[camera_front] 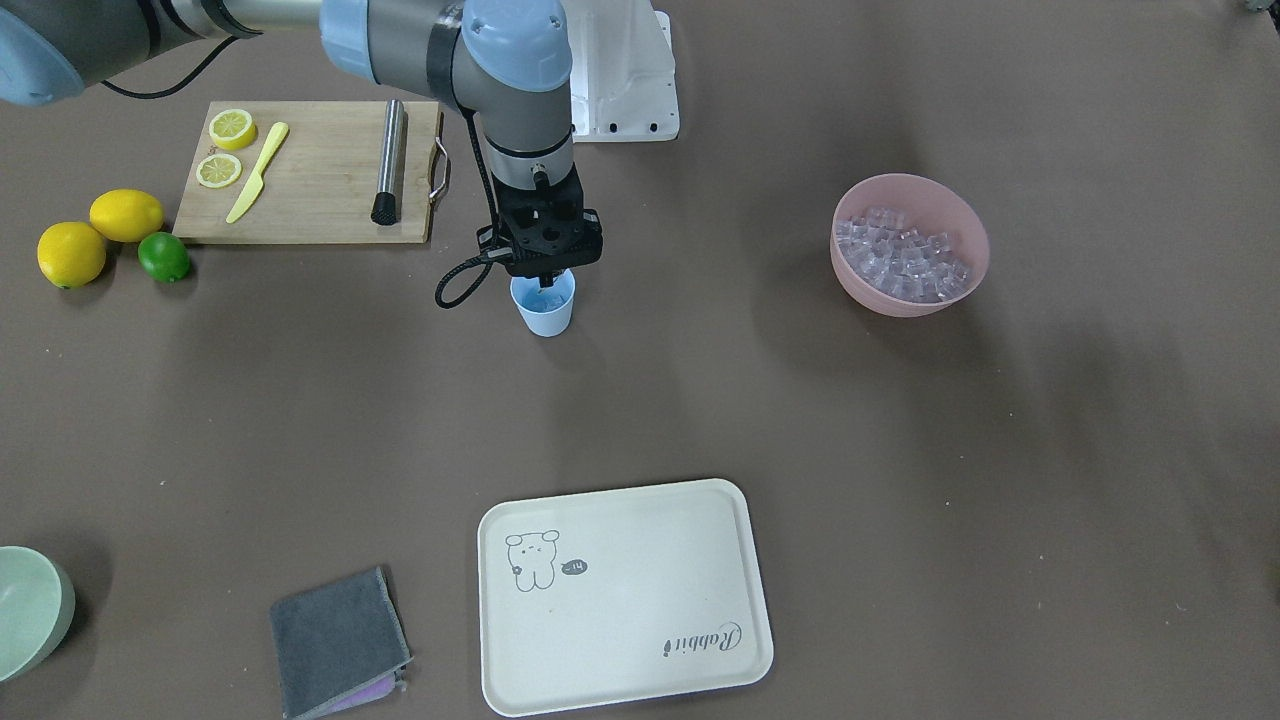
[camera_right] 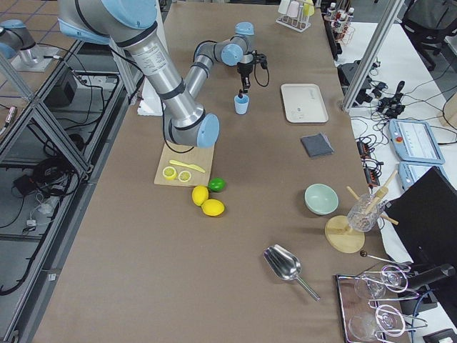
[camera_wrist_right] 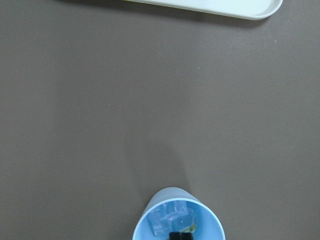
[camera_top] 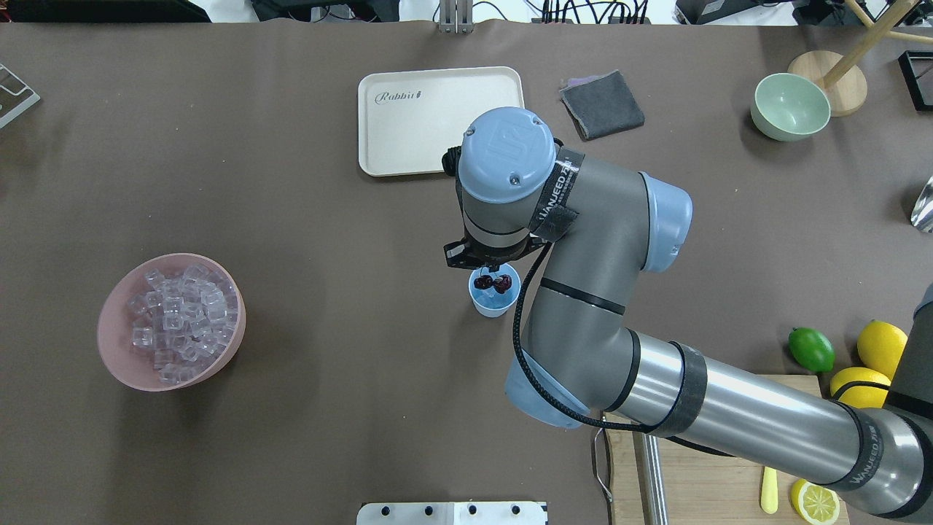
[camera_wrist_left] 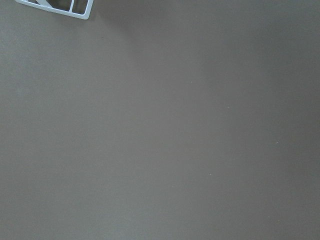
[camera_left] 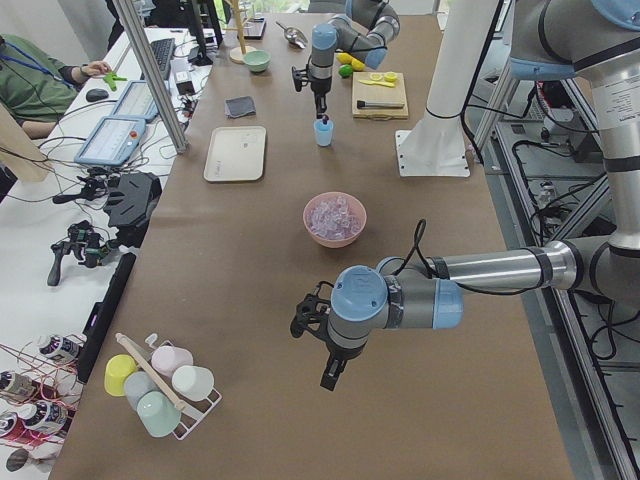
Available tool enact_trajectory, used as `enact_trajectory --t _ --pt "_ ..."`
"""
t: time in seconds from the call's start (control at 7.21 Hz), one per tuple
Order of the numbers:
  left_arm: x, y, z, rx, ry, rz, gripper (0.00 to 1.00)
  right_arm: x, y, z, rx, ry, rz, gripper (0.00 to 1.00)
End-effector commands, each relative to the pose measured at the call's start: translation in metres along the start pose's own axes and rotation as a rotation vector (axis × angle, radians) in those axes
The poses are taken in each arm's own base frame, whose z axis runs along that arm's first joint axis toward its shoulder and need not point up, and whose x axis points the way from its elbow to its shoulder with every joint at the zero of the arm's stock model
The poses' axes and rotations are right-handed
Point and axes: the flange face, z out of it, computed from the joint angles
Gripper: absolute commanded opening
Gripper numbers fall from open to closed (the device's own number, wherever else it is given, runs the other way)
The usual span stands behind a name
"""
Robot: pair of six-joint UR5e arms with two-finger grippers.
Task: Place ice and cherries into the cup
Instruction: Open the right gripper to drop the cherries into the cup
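The light blue cup [camera_front: 545, 312] stands upright at mid-table and also shows in the overhead view [camera_top: 493, 300]. Some ice cubes [camera_wrist_right: 167, 215] lie inside it. My right gripper [camera_front: 545, 278] hangs straight above the cup mouth, shut on the stems of the dark red cherries [camera_top: 493, 282], which dangle at the cup's rim. Most of the ice [camera_front: 903, 255] fills the pink bowl [camera_front: 880, 300], well off to the side. My left gripper [camera_left: 328, 372] hovers over bare table beyond the pink bowl. It shows only in the exterior left view, so I cannot tell whether it is open or shut.
A cutting board [camera_front: 310, 170] with lemon slices, a yellow knife and a metal muddler lies near the cup. Two lemons and a lime [camera_front: 163, 256] sit beside it. A cream tray [camera_front: 625, 595], a grey cloth [camera_front: 337, 640] and a pale green bowl [camera_front: 25, 610] are at the far side.
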Motion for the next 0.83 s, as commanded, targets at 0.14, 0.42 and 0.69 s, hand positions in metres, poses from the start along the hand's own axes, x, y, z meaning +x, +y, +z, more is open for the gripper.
enact_trajectory --t 0.14,0.42,0.69 --pt "0.0 0.0 0.0 0.001 0.0 -0.001 0.99 0.0 0.007 0.003 -0.004 -0.002 0.003 0.98" --pt "0.0 0.001 0.0 0.0 0.0 0.0 0.99 0.0 0.007 -0.003 0.001 -0.009 0.044 1.0" --pt "-0.002 0.004 0.003 -0.007 0.004 -0.008 0.99 0.04 0.006 -0.015 0.026 0.0 0.084 1.0"
